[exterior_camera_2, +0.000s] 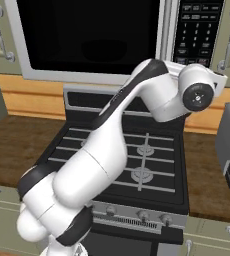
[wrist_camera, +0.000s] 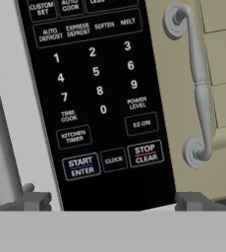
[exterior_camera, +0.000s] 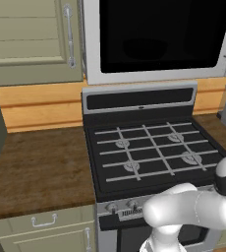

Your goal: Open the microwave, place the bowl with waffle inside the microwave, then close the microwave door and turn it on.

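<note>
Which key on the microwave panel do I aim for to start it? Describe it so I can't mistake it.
Find the microwave above the stove, then its black keypad right of the door handle. Go to the bottom row: the START ENTER key is leftmost of three, beside CLOCK, underlined blue, unlike the red-lined STOP CLEAR key.

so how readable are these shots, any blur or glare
Hand view: keypad labels crisp, no glare. Right base view: the same keypad's digits are readable, but its small labels are blurred. Left base view: microwave door glass is flat black with faint dark shapes; stove grates slightly soft.
</note>
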Robot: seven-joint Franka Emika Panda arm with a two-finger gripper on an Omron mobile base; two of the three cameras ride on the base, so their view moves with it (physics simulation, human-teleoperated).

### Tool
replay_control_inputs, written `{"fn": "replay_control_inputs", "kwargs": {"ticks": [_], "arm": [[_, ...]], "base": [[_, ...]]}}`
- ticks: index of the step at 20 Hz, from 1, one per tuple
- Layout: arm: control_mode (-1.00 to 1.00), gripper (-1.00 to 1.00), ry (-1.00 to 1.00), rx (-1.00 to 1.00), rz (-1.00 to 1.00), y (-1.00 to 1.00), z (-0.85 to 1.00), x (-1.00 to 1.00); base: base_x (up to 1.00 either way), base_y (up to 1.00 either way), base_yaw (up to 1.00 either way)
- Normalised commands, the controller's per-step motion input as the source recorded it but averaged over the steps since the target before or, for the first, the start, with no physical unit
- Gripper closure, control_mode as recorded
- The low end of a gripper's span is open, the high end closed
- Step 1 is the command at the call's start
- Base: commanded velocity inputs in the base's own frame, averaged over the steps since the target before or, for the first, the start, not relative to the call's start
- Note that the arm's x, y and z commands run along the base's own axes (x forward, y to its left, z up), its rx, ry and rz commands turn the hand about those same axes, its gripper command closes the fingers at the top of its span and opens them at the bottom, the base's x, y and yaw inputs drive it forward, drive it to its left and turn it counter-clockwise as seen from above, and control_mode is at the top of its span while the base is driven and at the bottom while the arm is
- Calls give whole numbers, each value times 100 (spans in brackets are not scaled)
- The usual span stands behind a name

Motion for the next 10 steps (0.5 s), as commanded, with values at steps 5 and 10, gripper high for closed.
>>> {"fn": "replay_control_inputs", "kwargs": {"ticks": [5, 10], "arm": [[-100, -100, 0, 0, 0, 0, -8, 20], [-100, -100, 0, 0, 0, -12, -1, 19]], "base": [[0, 0, 0], [0, 0, 0]]}}
